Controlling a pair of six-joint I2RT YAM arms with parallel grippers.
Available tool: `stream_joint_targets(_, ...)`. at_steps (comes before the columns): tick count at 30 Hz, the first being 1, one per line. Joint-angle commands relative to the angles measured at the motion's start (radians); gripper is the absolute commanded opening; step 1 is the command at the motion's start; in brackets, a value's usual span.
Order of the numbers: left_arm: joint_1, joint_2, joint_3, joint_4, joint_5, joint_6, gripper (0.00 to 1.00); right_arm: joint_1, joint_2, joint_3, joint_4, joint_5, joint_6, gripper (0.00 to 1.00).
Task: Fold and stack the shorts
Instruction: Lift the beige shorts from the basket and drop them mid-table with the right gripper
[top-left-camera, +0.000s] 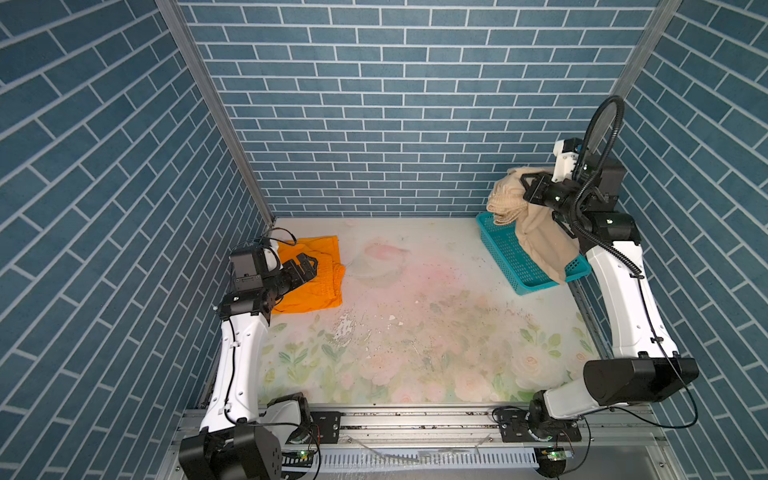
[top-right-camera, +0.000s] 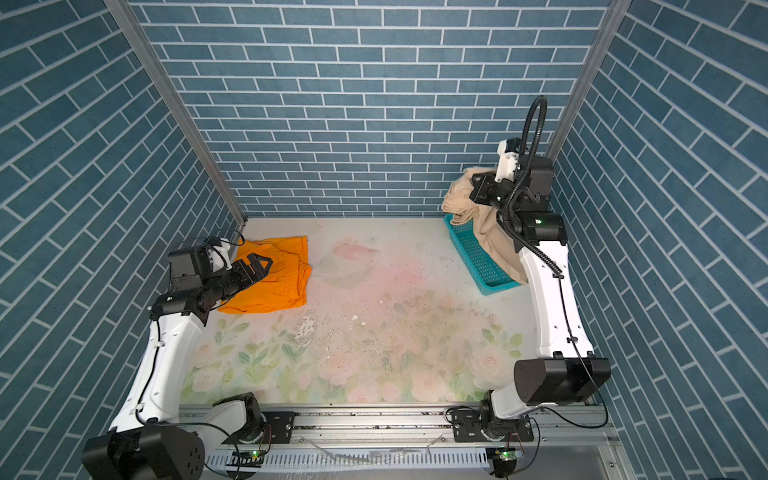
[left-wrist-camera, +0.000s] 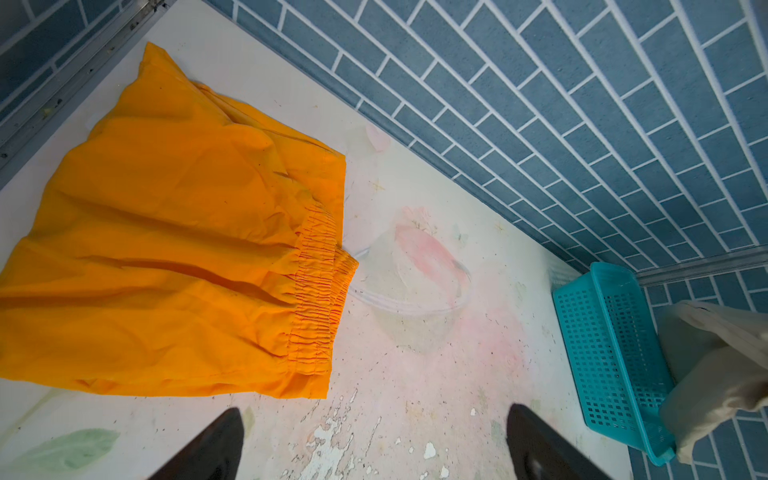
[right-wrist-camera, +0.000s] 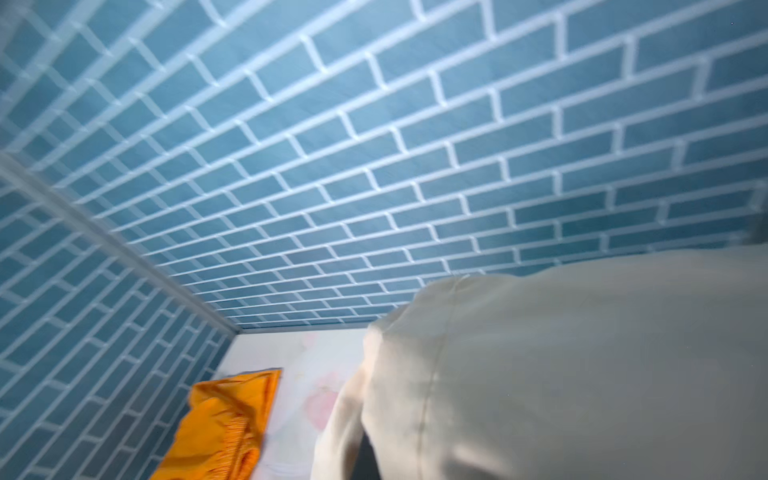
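Far left, one bright orange cloth pair of shorts (top-left-camera: 322, 291) lies on the bench (top-left-camera: 415, 340), the left jaws spread empty by it. Far right, the right jaws clench one pale beige cloth pair (top-left-camera: 540, 245) above one teal perforated plastic basket (top-left-camera: 509, 266). Limp, light fabric, probably best gripped at the gathered waistbands.

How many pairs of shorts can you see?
2. The orange shorts lie on the table at far left, near the left gripper; the beige shorts hang from the right gripper over the teal basket, which may hide more.
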Motion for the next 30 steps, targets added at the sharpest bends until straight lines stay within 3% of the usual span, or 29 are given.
stream_joint_targets(1,-0.006,-0.007,0.064,-0.030,-0.020,0.046,1.00,0.101,0.024,0.186,-0.163,-0.164,-0.089,0.00)
stream_joint_targets(4,-0.006,-0.007,0.094,-0.061,-0.033,0.058,1.00,0.205,0.052,0.298,-0.275,-0.186,-0.168,0.00)
stream_joint_targets(10,-0.006,-0.025,0.123,-0.093,-0.039,0.066,1.00,0.327,0.102,0.272,-0.238,-0.290,-0.165,0.00)
stream_joint_targets(20,-0.019,-0.012,0.122,-0.162,-0.021,0.083,1.00,0.364,0.402,0.055,-0.160,-0.258,-0.109,0.00)
stream_joint_targets(24,-0.102,0.006,0.107,-0.180,-0.052,0.108,1.00,0.352,0.510,0.032,-0.178,-0.154,-0.120,0.00)
stream_joint_targets(28,-0.249,0.058,0.109,-0.200,-0.130,0.136,1.00,0.335,0.599,0.058,-0.236,-0.153,-0.117,0.00)
stream_joint_targets(30,-0.338,0.097,0.118,-0.204,-0.170,0.163,1.00,0.327,0.586,0.037,-0.232,-0.139,-0.106,0.16)
